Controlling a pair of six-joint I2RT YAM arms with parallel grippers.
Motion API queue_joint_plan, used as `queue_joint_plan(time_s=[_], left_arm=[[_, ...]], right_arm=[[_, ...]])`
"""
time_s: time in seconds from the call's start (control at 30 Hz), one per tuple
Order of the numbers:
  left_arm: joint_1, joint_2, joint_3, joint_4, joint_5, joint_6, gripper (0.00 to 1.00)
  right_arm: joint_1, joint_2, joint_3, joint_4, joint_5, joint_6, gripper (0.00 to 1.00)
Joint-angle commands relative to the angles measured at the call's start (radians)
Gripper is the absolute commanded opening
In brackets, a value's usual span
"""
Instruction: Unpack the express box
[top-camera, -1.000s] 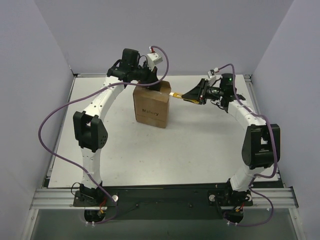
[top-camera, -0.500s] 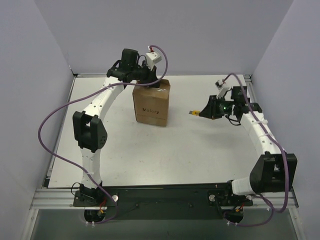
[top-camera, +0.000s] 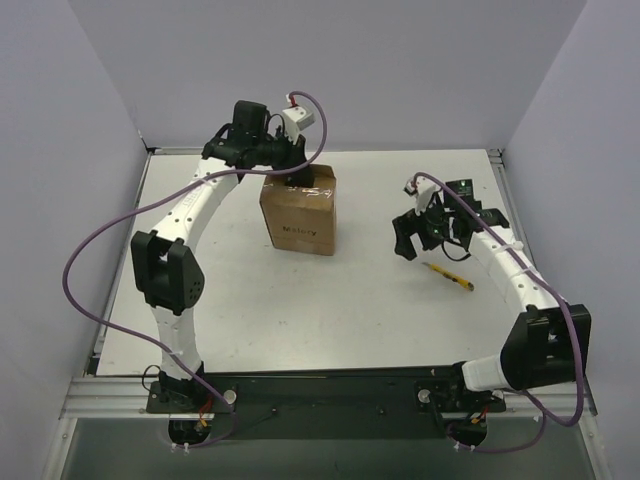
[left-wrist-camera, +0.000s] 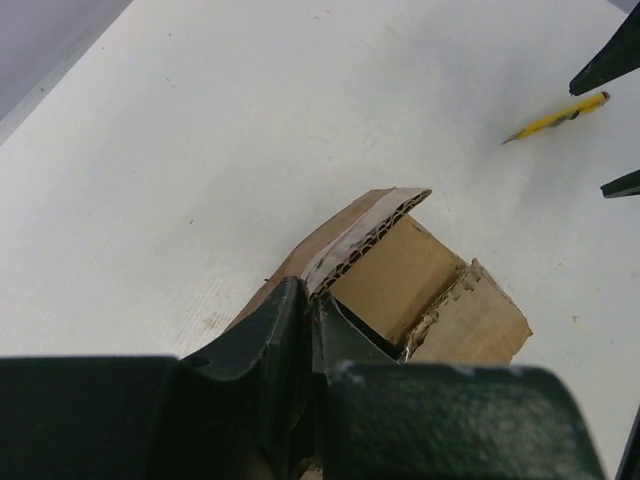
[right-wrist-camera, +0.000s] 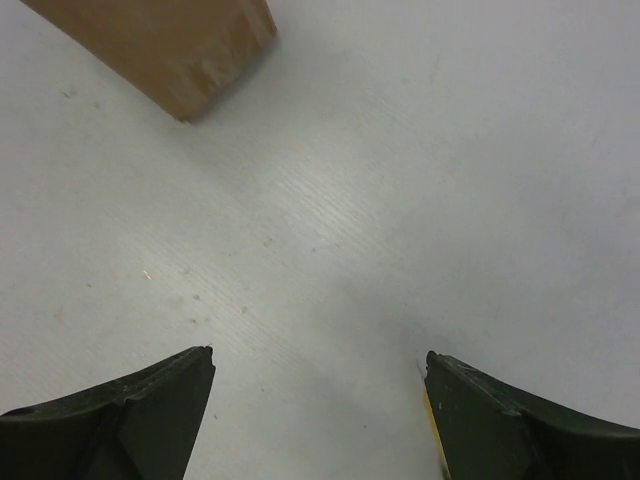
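Observation:
The express box (top-camera: 298, 215), a brown carton with dark print on its side, stands upright at the back middle of the table. My left gripper (top-camera: 300, 178) is over its top, shut on the edge of one raised cardboard flap (left-wrist-camera: 372, 228); the jaws pinch the corrugated edge at the left gripper (left-wrist-camera: 308, 300). My right gripper (top-camera: 408, 240) hangs open to the right of the box, with nothing between its fingers (right-wrist-camera: 160, 400). The yellow-and-black utility knife (top-camera: 447, 276) lies flat on the table just beside it; the knife (left-wrist-camera: 555, 117) also shows in the left wrist view.
White tabletop (top-camera: 350, 300) enclosed by grey walls at the back and both sides. A corner of the box (right-wrist-camera: 170, 45) shows at the top left of the right wrist view. A purple cable (top-camera: 100, 240) loops beside the left arm.
My right gripper drew back from the box toward the right, opened, and let go of the knife, which now lies on the table. The left gripper kept its hold on the flap.

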Motion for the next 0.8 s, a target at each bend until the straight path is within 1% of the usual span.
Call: queue_joint_plan(time_s=[0.0, 0.03, 0.07, 0.1, 0.13, 0.17, 0.2, 0.23, 0.33, 0.37, 0.43, 0.5, 0.57, 0.63, 0.77], left_arm=[[0.012, -0.063, -0.006, -0.07, 0.072, -0.124, 0.0], [0.018, -0.063, 0.0, -0.079, 0.077, -0.138, 0.0], [0.024, -0.063, 0.008, -0.08, 0.086, -0.184, 0.0], [0.03, -0.066, 0.011, -0.076, 0.101, -0.204, 0.0], [0.035, -0.075, 0.007, -0.064, 0.121, -0.242, 0.0], [0.046, -0.081, 0.003, -0.058, 0.133, -0.284, 0.0], [0.049, -0.086, -0.003, -0.051, 0.149, -0.301, 0.0], [0.052, -0.1, -0.021, -0.036, 0.164, -0.312, 0.0], [0.057, -0.11, -0.049, -0.033, 0.213, -0.33, 0.0], [0.055, -0.114, -0.061, -0.028, 0.218, -0.341, 0.0], [0.052, -0.132, -0.088, -0.002, 0.204, -0.35, 0.0], [0.044, -0.143, -0.087, -0.002, 0.198, -0.335, 0.0], [0.04, -0.143, -0.073, -0.021, 0.225, -0.293, 0.0], [0.04, -0.134, -0.07, -0.039, 0.247, -0.29, 0.0], [0.035, -0.138, -0.072, -0.06, 0.255, -0.26, 0.0]], right_arm=[[0.11, -0.042, 0.237, -0.07, -0.154, 0.029, 0.89], [0.138, -0.04, 0.27, -0.069, -0.164, 0.022, 0.87], [0.173, -0.028, 0.306, -0.069, -0.159, 0.018, 0.83], [0.24, -0.016, 0.337, -0.075, -0.155, 0.012, 0.81], [0.28, 0.015, 0.403, -0.084, -0.144, -0.026, 0.81], [0.314, 0.032, 0.431, -0.099, -0.13, -0.059, 0.79], [0.38, 0.047, 0.452, -0.121, -0.118, -0.09, 0.79], [0.404, 0.07, 0.478, -0.124, -0.11, -0.151, 0.78], [0.467, 0.107, 0.491, -0.119, -0.106, -0.234, 0.75], [0.481, 0.118, 0.497, -0.119, -0.102, -0.267, 0.75], [0.503, 0.141, 0.511, -0.092, -0.101, -0.27, 0.75], [0.506, 0.159, 0.558, -0.071, -0.107, -0.267, 0.77], [0.504, 0.195, 0.601, -0.069, -0.112, -0.29, 0.79], [0.498, 0.227, 0.623, -0.069, -0.119, -0.336, 0.82], [0.465, 0.264, 0.685, -0.086, -0.165, -0.362, 0.85]])
